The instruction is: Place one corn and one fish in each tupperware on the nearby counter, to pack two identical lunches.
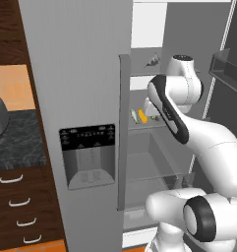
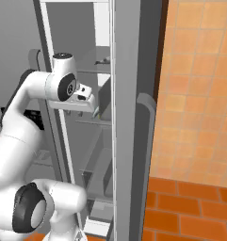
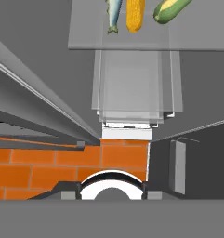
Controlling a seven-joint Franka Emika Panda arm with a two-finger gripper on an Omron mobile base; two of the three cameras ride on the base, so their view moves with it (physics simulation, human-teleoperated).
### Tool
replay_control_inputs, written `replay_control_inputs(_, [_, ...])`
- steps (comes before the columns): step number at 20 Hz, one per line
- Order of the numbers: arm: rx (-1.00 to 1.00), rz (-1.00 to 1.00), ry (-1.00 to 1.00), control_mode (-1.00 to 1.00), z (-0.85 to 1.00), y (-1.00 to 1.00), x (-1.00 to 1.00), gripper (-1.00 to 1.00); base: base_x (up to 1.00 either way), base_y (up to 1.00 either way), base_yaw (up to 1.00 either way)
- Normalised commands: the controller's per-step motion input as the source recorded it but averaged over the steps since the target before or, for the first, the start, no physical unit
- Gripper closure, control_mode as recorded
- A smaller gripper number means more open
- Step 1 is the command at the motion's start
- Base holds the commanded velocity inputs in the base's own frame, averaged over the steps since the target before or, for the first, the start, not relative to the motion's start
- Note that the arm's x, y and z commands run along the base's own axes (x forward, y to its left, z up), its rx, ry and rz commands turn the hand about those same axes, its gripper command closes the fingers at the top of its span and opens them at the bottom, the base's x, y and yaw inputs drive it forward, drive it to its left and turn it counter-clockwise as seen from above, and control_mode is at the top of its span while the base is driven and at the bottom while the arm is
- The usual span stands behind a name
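You are looking into an open fridge [image 1: 90, 98]: its grey door with the dark dispenser panel [image 1: 88, 155] stands on the left of the left base view, and the white arm [image 1: 189, 128] reaches past the door's edge into the shelves.

In the hand view a clear shelf [image 3: 146, 37] crosses the top of the picture. On it, near its front edge, lie a small grey-blue fish [image 3: 113, 14], a yellow corn ear [image 3: 135, 15] just beside the fish, and a second corn ear with a green husk end [image 3: 171, 10] near the shelf's right part, lying at a slant. None of the three touches the robot. In the left base view the same shelf shows beside the arm's wrist, with a green-tipped piece [image 1: 134, 116] and a yellow piece [image 1: 142, 117] close together near its front edge.

The gripper [image 2: 92, 104] sits at the end of the wrist inside the fridge in the right base view; you cannot tell from these pictures whether its fingers are apart or together, and nothing shows between them.

At the far left of the left base view you see a strip of black speckled counter [image 1: 16, 142] over brown drawers [image 1: 21, 206] with curved silver handles.
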Motion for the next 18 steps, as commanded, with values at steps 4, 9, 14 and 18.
replay_control_inputs(4, [0.0, 0.0, 0.0, -1.0, 0.0, -0.14, -0.02, -1.0, 0.0, 0.0, 0.0])
replay_control_inputs(9, [0.0, -0.06, -0.23, -1.0, -0.1, -0.34, -0.07, -1.0, 0.0, 0.0, 0.0])
replay_control_inputs(14, [-0.01, -0.11, -0.23, -1.0, -0.57, -0.26, 0.11, -1.0, 0.0, 0.0, 0.0])
replay_control_inputs(18, [0.0, -0.25, -0.11, -1.0, -0.53, -0.12, 0.62, -1.0, 0.0, 0.0, 0.0])
